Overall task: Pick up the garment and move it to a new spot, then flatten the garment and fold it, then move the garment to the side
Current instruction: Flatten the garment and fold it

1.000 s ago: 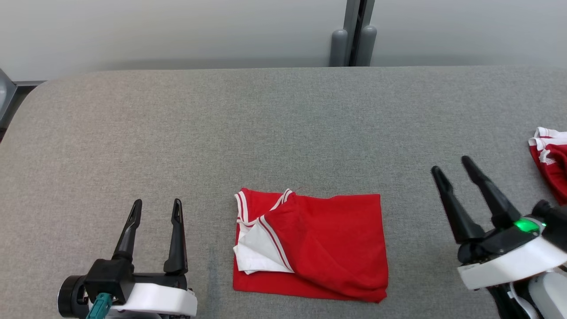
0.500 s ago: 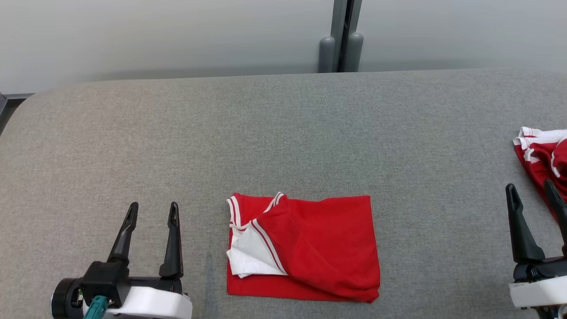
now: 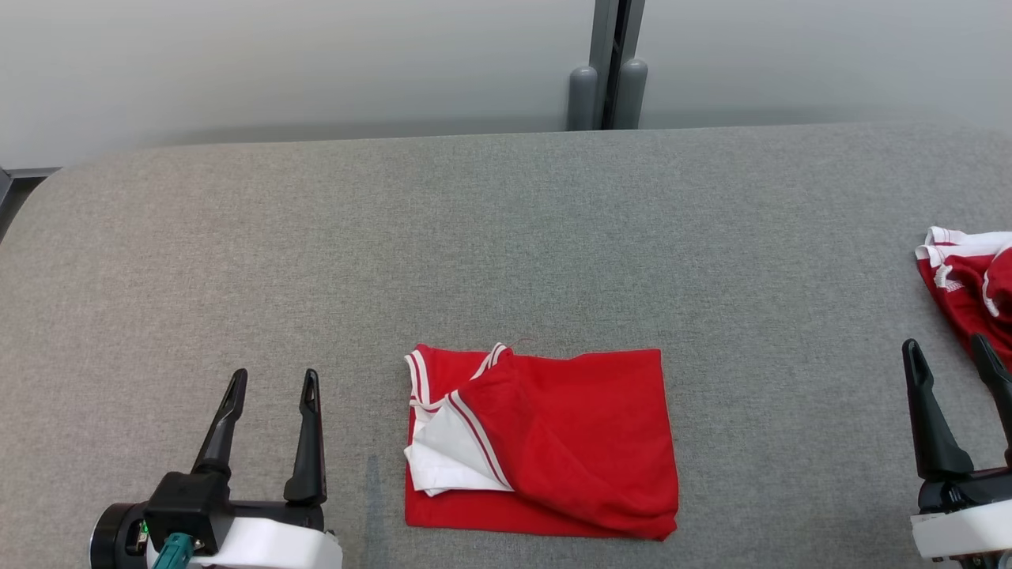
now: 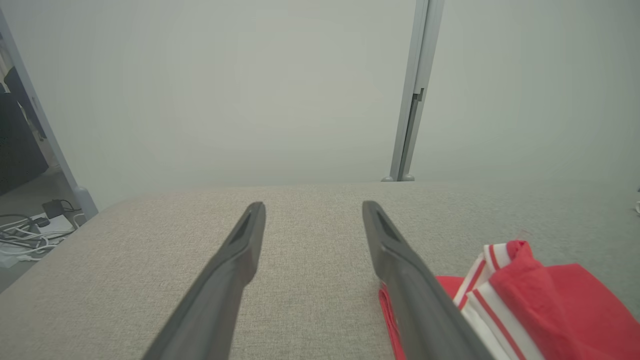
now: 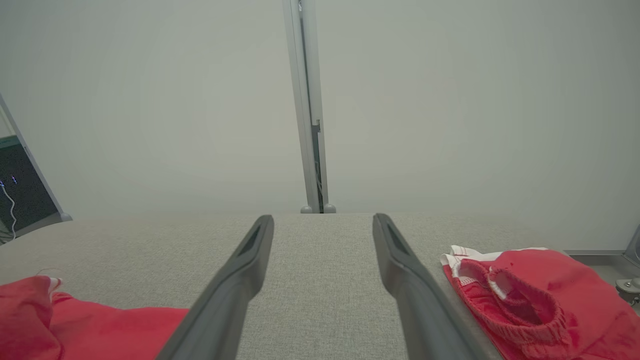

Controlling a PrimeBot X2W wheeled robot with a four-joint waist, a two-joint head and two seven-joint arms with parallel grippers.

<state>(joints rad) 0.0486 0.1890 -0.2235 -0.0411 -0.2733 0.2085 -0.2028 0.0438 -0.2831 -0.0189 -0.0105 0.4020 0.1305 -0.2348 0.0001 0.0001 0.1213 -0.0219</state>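
A red garment (image 3: 553,442) with white trim lies folded into a rough rectangle near the front middle of the grey table (image 3: 506,237); a white inner flap shows at its left side. In the left wrist view the garment (image 4: 550,305) sits to the right of the fingers, and in the right wrist view the garment (image 5: 75,320) lies at the lower left. My left gripper (image 3: 273,379) stands open, empty, left of the garment. At the right edge my right gripper (image 3: 947,346) is open and empty too.
A second red piece of clothing (image 3: 968,280) with white trim lies crumpled at the table's right edge, next to my right gripper; it shows an elastic band in the right wrist view (image 5: 530,300). A grey post (image 3: 607,63) stands behind the table against a pale wall.
My right gripper has swung from a tilted pose nearer the garment out to the right edge, fingers now upright. The camera shifted slightly. The folded garment lies unmoved.
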